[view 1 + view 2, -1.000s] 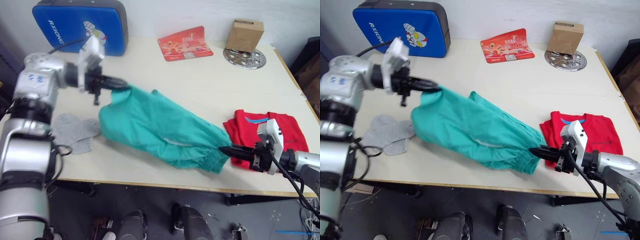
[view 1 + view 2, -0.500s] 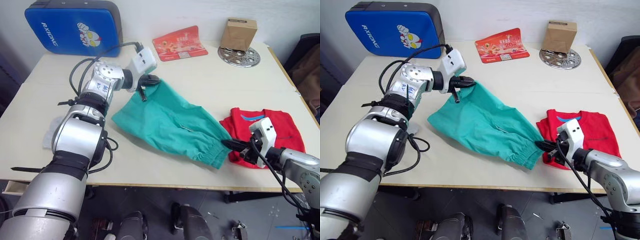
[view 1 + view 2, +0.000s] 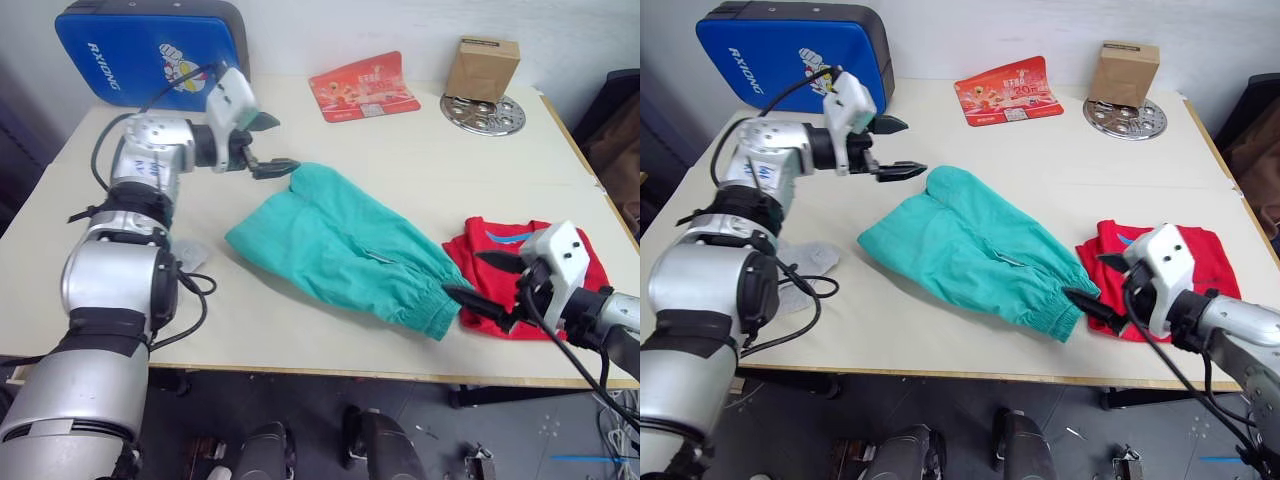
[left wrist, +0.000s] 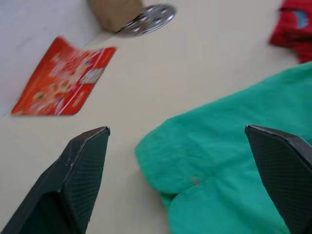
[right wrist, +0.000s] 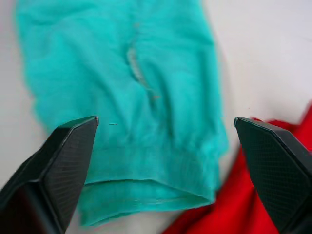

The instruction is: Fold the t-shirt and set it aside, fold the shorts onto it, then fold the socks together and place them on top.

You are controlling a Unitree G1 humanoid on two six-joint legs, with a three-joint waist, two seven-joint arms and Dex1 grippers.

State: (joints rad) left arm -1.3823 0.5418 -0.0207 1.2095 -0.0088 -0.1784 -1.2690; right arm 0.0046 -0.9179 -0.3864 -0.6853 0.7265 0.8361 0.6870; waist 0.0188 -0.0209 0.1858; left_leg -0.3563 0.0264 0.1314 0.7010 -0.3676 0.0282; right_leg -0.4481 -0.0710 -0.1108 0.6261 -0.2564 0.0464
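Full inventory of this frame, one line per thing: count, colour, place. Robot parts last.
Teal-green thin fabric shorts: 1, table centre, lying flat, waistband end beside the shirt.
Bright red folded t-shirt: 1, right front of table.
Light grey knit socks: small patch visible, left front, behind the left arm.
Blue padded case: 1, back left.
Red printed flat card: 1, back centre.
Brown cardboard box: 1, back right, on the disc.
Round perforated metal disc: 1, back right.
Cream table: 1.
Left gripper: open, above the shorts' far end.
Right gripper: open, at the waistband.
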